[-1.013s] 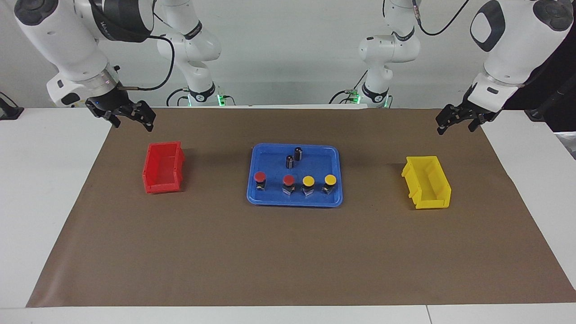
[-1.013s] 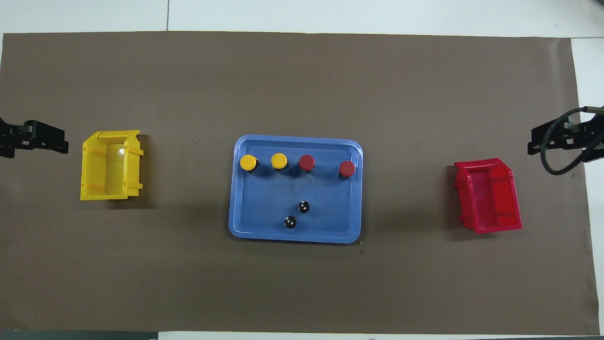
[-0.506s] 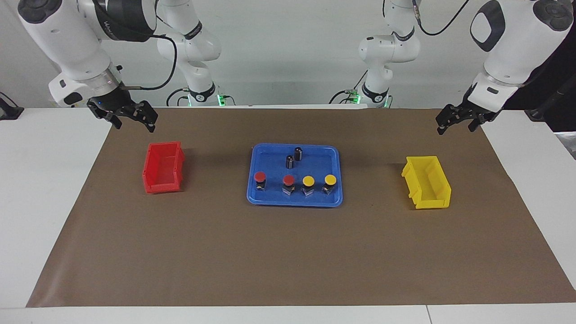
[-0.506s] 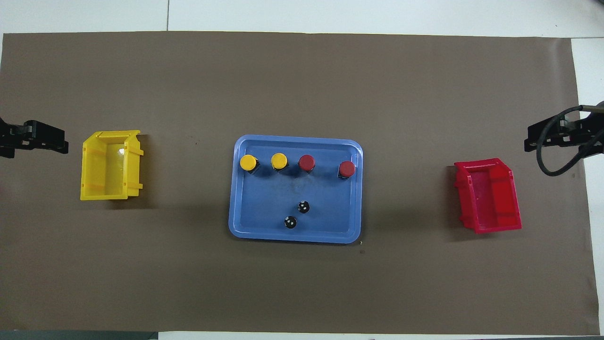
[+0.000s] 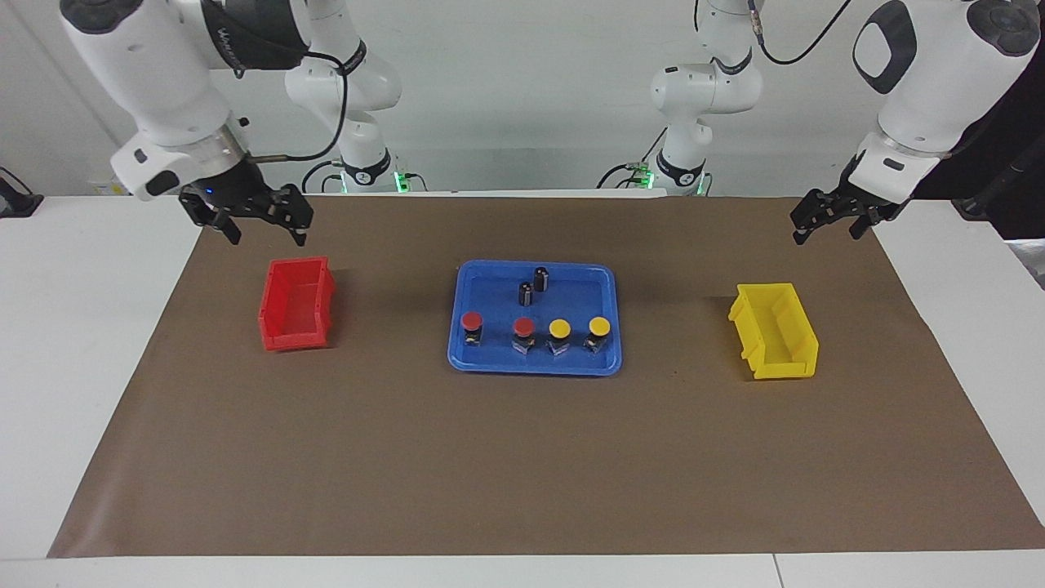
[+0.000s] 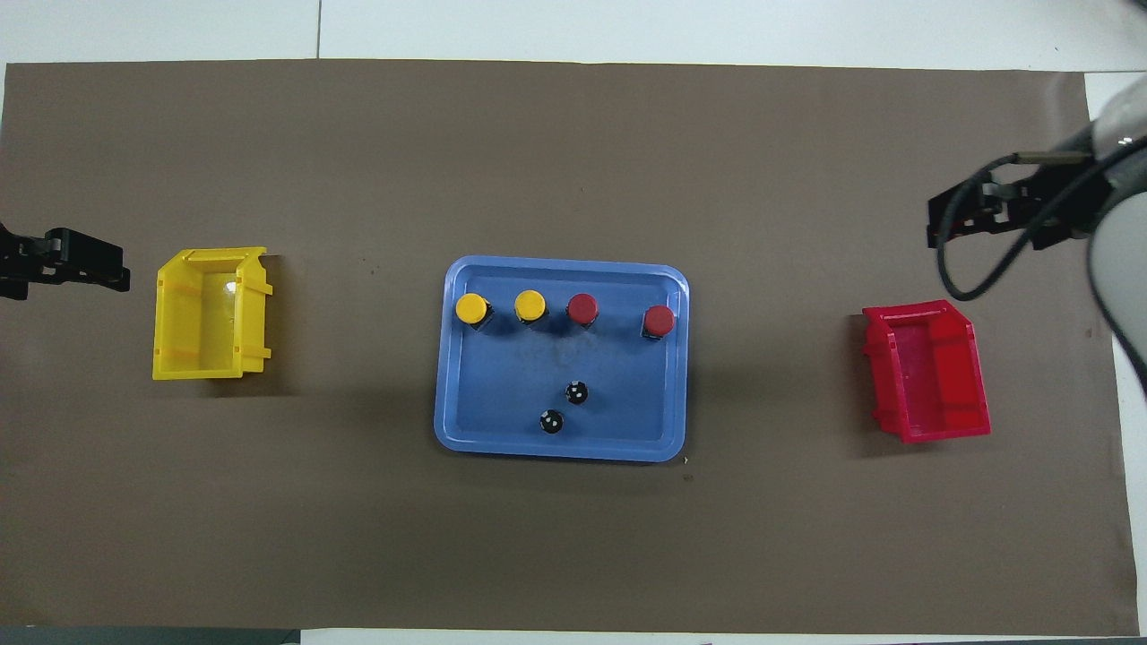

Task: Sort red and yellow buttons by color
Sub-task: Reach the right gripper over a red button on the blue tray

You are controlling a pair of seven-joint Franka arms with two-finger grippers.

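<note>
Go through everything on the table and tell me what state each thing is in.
Red plastic bin: upright, empty.
Yellow plastic bin: upright, empty.
Blue plastic tray: holds every part.
Two red-capped buttons: upright, unsorted.
Two yellow-capped buttons: upright, unsorted.
Two dark cylinders: upright.
Left gripper: open, empty.
Right gripper: open, empty.

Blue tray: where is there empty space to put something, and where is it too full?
Bare floor of the blue tray lies between the button row and the rim nearest the robots, either side of the two dark cylinders. The four buttons crowd the other edge.
</note>
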